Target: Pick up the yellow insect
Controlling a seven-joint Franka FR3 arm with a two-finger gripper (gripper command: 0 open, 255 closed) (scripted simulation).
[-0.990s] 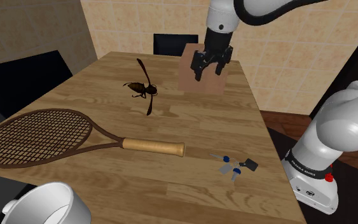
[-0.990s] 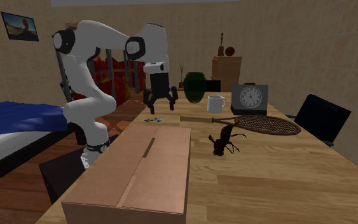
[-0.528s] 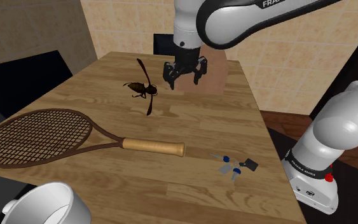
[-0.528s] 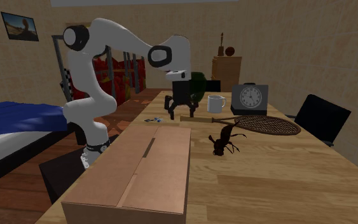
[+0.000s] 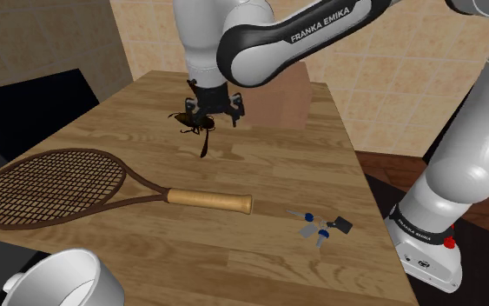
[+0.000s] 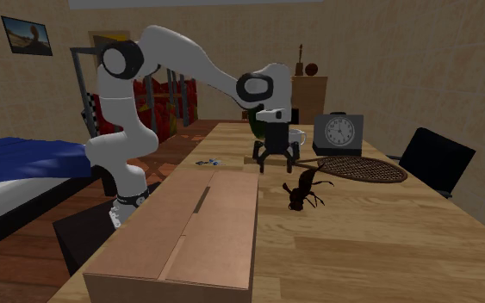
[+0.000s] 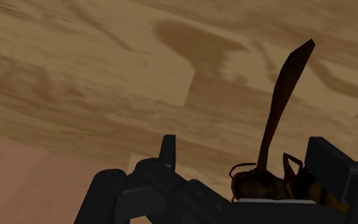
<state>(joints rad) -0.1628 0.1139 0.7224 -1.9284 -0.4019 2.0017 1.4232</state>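
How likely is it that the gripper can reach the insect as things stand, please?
Probably yes: the open gripper hangs close over the brown insect, with nothing between them.

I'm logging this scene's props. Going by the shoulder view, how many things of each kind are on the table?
Insect: 1
Racket: 1
Bunch of keys: 1
Cardboard box: 1
White mug: 1
Total: 5
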